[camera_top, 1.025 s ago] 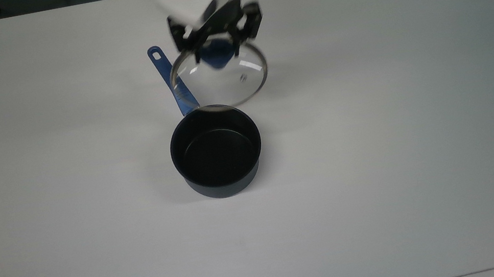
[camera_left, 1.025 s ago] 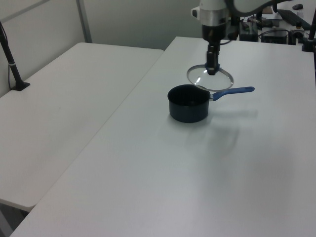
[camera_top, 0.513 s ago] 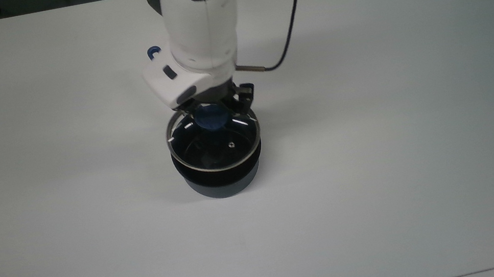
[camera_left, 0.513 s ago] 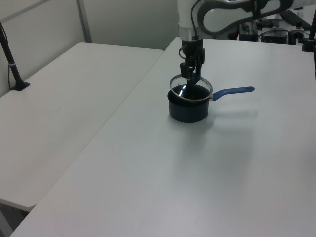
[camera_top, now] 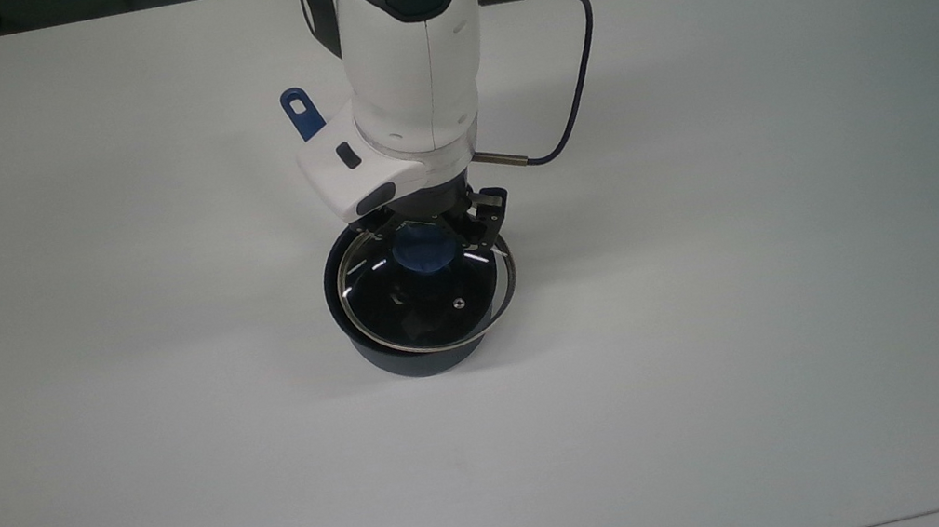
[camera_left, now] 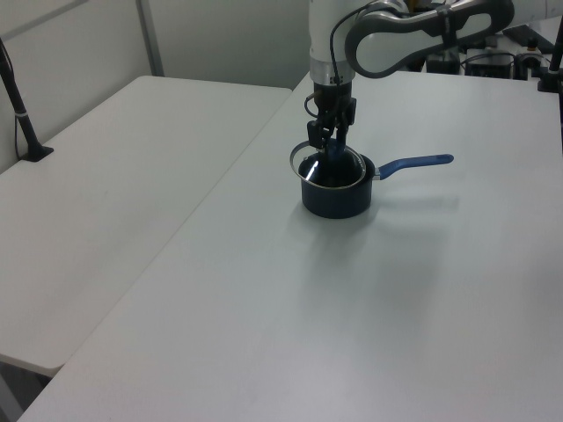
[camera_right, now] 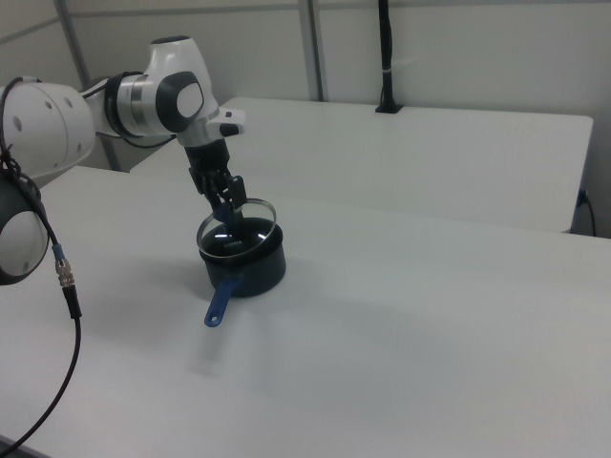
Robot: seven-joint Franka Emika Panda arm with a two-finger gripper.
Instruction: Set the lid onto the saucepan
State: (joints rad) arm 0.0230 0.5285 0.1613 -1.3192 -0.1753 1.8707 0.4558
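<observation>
Hanging over the pan: round clear glass lid with steel rim, blue centre knob and small steam vent, carried by the two-finger gripper of the white arm; jaws closed on the blue knob, pinching it from either side, the disc slung beneath them.

Item below: small round dark navy saucepan with black non-stick inside, standing upright on the white bench; long blue slotted handle running away toward the top of the top view, passing under the arm.

Governing relation: lid over the pan mouth but not concentric with it; in the top view the steel rim overhangs the pan wall toward the top view's right and lower right, while a dark crescent of pan rim shows bare on the top view's left; the left view places the lid off toward the left view's left, away from the handle.

Attitude of lid: tilted rather than level; whether any part of its rim touches the pan rim cannot be told.

Judgement: placing stage, nearly complete; the coming move appears to call for a small sideways correction toward the bare crescent, levelling, then lowering and release; risk, if released as it lies, of the rim perching on one wall and sliding off.
</observation>
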